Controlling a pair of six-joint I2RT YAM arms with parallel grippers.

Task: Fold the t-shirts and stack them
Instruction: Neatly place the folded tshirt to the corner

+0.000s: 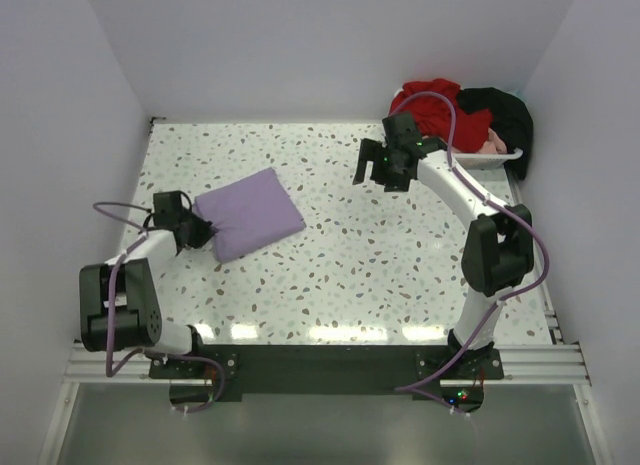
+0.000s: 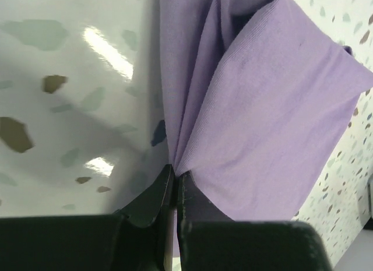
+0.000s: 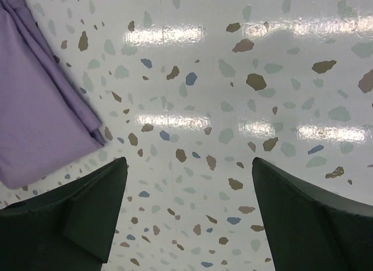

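Cloth covers part of the left half of the speckled desk (image 1: 400, 255): the lavender t-shirt (image 1: 250, 213) lies there folded into a rough rectangle, set at an angle to the desk's edges. Its layered folded edge shows in the right wrist view as stacked ridges along one side.

The left claw (image 2: 175, 175) is pinched tight on the middle of the left edge of the lavender t-shirt. In its wrist view the two fingers meet with the fabric gathered between them, and creases fan out from that pinch across the cloth.

The right claw (image 3: 187, 166) is spread wide and holds nothing. It hangs over bare desk to the right of centre, toward the far side, well apart from the lavender t-shirt. Only terrazzo surface shows between its fingers.

In the far right corner, against the walls, sits a white tray (image 1: 495, 160) with the other shirts heaped in it. The red t-shirt (image 1: 430, 105) is bunched on the left of the heap, and the black t-shirt (image 1: 505, 115) is on the right. A little of the pale pink t-shirt (image 1: 493, 140) shows low between them, just above the tray's front rim. All three are crumpled.
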